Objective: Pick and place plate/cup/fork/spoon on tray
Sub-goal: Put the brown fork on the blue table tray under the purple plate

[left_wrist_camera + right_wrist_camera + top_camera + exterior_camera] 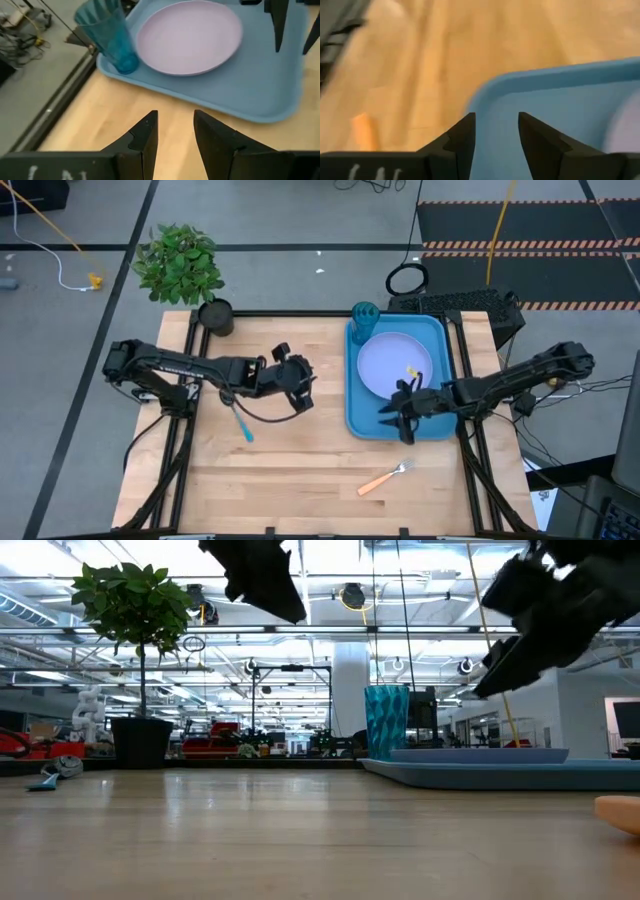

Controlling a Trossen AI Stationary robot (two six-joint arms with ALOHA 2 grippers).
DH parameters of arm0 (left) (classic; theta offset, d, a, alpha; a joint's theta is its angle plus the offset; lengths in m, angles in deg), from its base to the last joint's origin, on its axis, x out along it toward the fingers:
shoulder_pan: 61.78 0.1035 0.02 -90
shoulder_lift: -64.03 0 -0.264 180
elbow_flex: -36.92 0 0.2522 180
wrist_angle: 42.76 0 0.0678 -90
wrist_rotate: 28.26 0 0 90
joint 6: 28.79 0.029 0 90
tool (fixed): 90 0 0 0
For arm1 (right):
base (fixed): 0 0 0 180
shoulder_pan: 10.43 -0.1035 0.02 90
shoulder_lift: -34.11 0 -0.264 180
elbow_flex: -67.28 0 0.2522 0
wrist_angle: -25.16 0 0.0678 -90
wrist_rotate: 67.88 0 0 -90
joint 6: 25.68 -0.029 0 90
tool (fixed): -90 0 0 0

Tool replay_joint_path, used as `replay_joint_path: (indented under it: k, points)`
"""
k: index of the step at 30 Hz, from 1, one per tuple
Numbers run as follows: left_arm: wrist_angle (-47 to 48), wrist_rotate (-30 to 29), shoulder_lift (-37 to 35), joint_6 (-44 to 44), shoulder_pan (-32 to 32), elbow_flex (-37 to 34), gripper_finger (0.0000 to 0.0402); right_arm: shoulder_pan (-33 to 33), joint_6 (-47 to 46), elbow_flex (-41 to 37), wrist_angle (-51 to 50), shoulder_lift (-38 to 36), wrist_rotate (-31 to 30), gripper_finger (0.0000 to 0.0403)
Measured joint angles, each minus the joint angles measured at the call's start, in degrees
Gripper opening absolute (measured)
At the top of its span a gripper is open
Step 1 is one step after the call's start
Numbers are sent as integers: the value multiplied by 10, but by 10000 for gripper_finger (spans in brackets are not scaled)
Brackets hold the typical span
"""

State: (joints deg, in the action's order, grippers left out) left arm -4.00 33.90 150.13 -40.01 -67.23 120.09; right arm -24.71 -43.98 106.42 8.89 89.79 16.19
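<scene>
While untouched, fork (pixel 386 477) lies diagonally, tines (pixel 405 466) trayward.

— Colour and build? 
— Both arms matte black, jointed in segments; left arm (pixel 190 370) bearing white lettering along one link, with a black cable looped beneath.
— Fingers?
— Dark, flat, wedge-shaped, stepped on the outer edges (pixel 145 142); same on the right (pixel 462 137). Faint white marks on the wrist housings.
</scene>
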Motion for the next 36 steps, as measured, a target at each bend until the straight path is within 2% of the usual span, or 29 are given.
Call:
replay_joint_path:
  k: [8,15,24,31,36]
  points:
    - [-46,-5,0,-24,-99,0,129,-117,-6,51,-74,40,0,144]
    - [-126,-35,0,-5,-161,0,129,-187,-7,58,-48,110,33,144]
    - [-156,-68,10,-25,-181,0,129,-246,-9,58,22,201,31,144]
    - [-187,-69,33,-30,-180,0,129,-269,-14,58,52,243,27,144]
    - [-206,-68,39,-29,-180,0,129,-279,11,58,50,275,1,143]
